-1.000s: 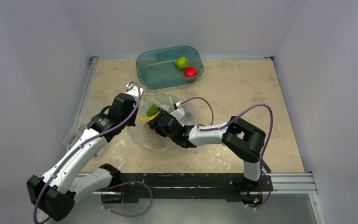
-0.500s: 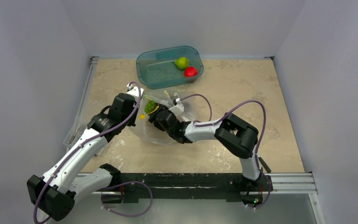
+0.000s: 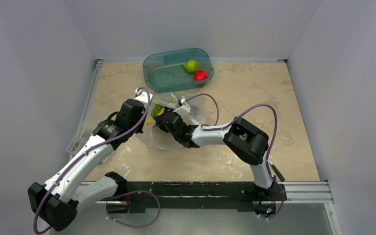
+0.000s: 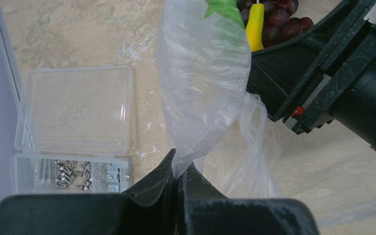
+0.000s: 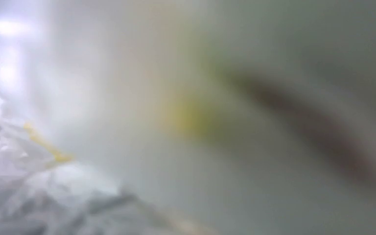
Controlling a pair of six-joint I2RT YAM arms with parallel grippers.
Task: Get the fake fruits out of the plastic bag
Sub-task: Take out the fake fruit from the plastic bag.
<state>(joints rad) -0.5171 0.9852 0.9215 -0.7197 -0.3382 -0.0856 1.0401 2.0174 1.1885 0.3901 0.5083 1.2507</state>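
At mid-table, the left claw (image 4: 177, 169) pinches the plastic bag (image 4: 203, 88) tight. The right claw (image 3: 159, 116) sits by the banana (image 4: 255, 22); I cannot tell its grip.

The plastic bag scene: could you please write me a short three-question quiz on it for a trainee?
1. True or false: the left gripper is shut on the plastic bag.
2. Which lies beside the red fruit in the teal tub? A) an orange B) a green round fruit C) a pineapple
3. What does the clear box hold?
Key: 1 true; 2 B; 3 small metal screws.
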